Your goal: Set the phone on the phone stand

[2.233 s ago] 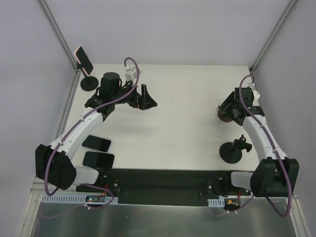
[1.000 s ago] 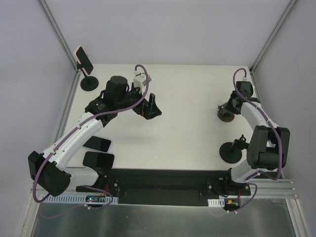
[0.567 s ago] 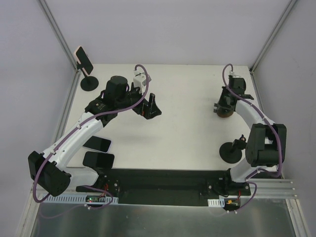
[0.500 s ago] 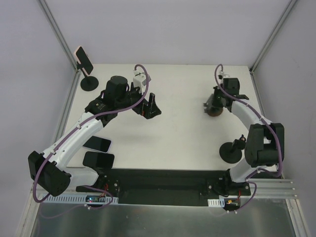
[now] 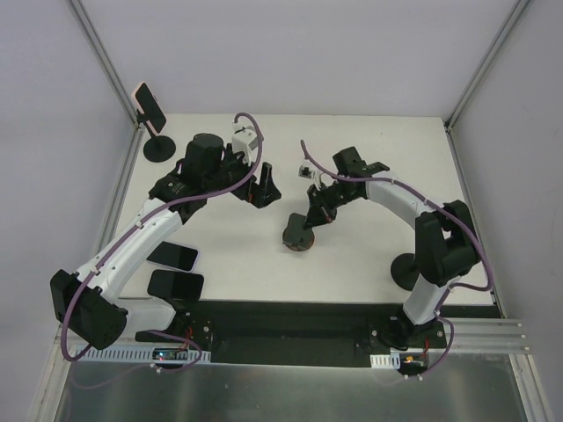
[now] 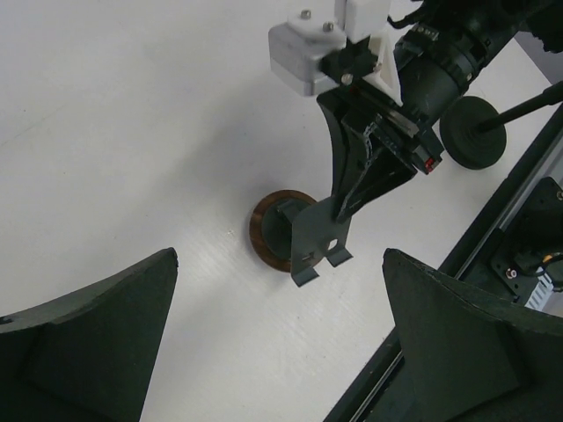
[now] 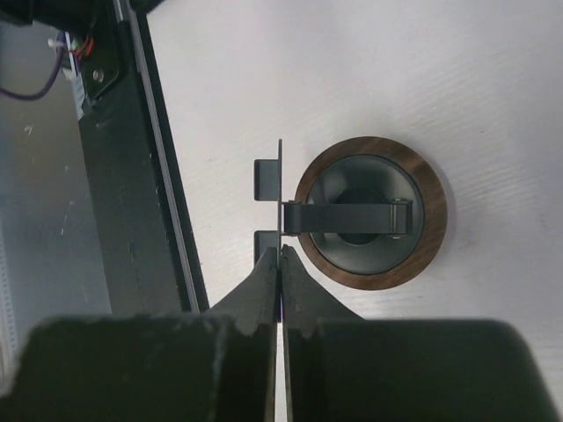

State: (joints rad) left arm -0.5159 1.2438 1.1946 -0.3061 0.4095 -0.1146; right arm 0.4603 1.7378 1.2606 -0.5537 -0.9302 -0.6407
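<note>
**Right pincer clamped on the stand's plate mid-table; loose phones lie by the left arm**

The right gripper (image 5: 308, 220) is pinched tight on the thin upright plate of the phone stand (image 5: 298, 237). The stand sits near the middle of the table (image 5: 352, 141), with its round wood-rimmed base on the white surface. In the right wrist view the plate shows edge-on between the two fingers (image 7: 259, 290). The base is just past them, and the black strip (image 7: 132, 176) along the table's near edge is off to one side.

The left gripper (image 5: 261, 186) hovers just beyond the stand and to its left, jaws spread wide and holding nothing. Seen from its wrist, its fingers (image 6: 88, 343) frame the stand from either side, well apart from it.

Two phones lie flat with dark screens at the near left: the farther phone (image 5: 172, 256) and the nearer phone (image 5: 175, 286). They are close together, just beside the left arm's forearm and well apart from the held stand.

A third phone (image 5: 149, 105) stands tilted on a corner stand (image 5: 159, 148) at the far left. A spare black stand (image 5: 407, 271) sits at the near right, partly hidden by the right arm.
</note>
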